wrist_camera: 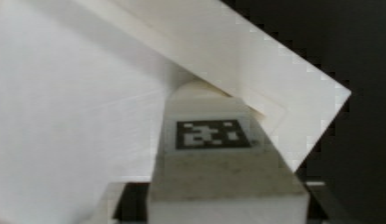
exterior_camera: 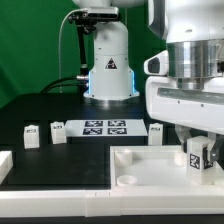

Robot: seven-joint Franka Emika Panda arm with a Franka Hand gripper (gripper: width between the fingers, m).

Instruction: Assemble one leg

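Three spare pegs [exterior_camera: 57,131] — exterior view only.

Your arm's base [exterior_camera: 108,62] stands upright at the table's far edge, near the middle. The wrist and hand body [exterior_camera: 190,85] hang big over the near corner on the exterior view's right, pointing straight down. Your gripper [exterior_camera: 199,158] sits low there, jaws closed in on the leg [exterior_camera: 198,157], tag facing the camera. In the wrist view the leg [wrist_camera: 215,160] runs between the dark fingertips [wrist_camera: 128,203], gripped at both sides.
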